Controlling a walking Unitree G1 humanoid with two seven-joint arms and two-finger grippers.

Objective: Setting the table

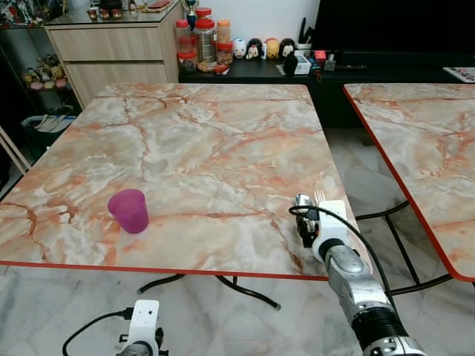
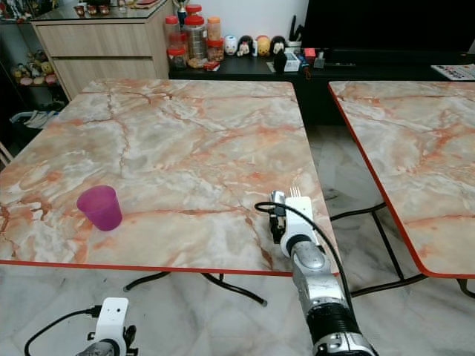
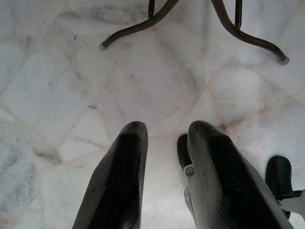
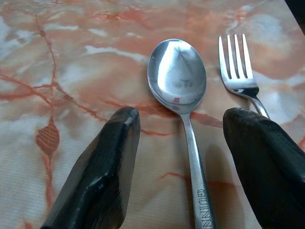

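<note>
Cutlery step; right gripper [image 4: 178, 157] fingers wide, straddling spoon [image 4: 177, 78] beside fork [image 4: 237, 67] at table [image 1: 208, 148] near edge; cup [image 1: 128, 211] well apart; next likely retreat; left gripper [image 3: 167, 157] idle, open.

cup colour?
Purple-pink, translucent plastic cup; clearest in the left eye view.

the spoon [image 4: 178, 76] and fork [image 4: 237, 67] look like polished, mirror-bright metal, the table [image 1: 208, 148] glossy marble-patterned, and the purple cup [image 1: 128, 211] translucent plastic.
</note>
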